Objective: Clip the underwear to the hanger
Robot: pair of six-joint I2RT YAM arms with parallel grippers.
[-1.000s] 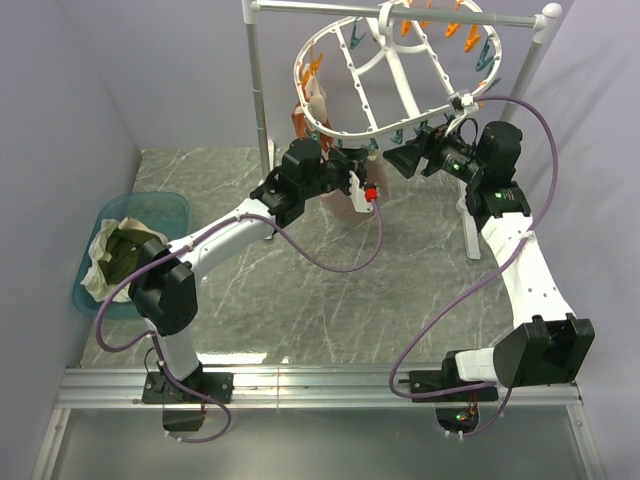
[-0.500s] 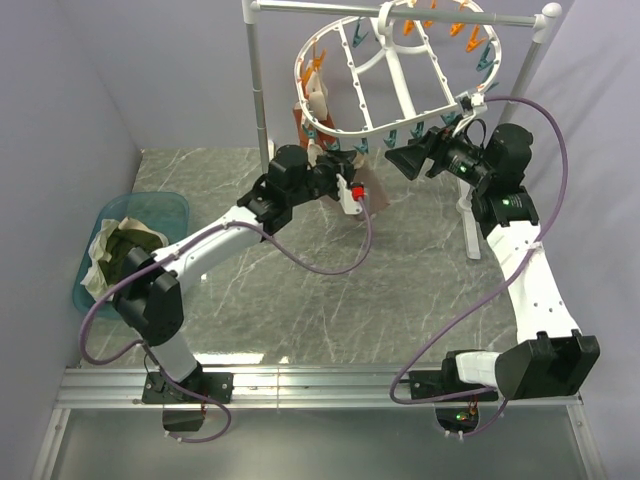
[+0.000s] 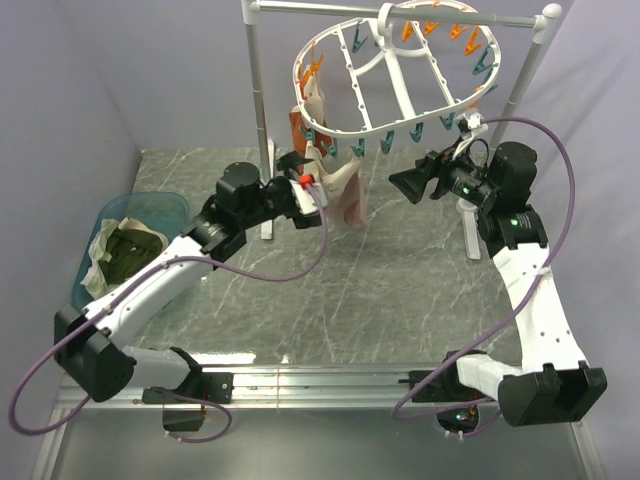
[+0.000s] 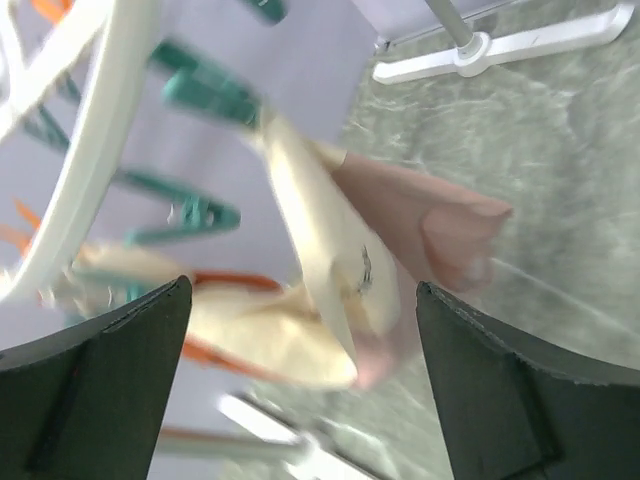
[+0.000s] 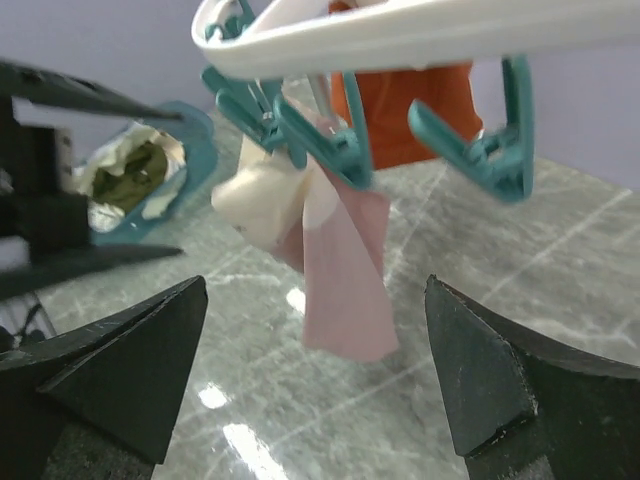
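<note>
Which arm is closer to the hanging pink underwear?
Left. Jaws of the left arm stand open beside the underwear; those of the right arm hang farther off, opposite.

hanger (image 4: 92, 150): blurred, cropped | underwear (image 4: 335, 265): blurred | orange garment (image 5: 392, 105): top behind hanger

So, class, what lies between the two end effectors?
The underwear, hanging from the hanger, lies between the left end effector and the right end effector; the top view shows it.
</note>
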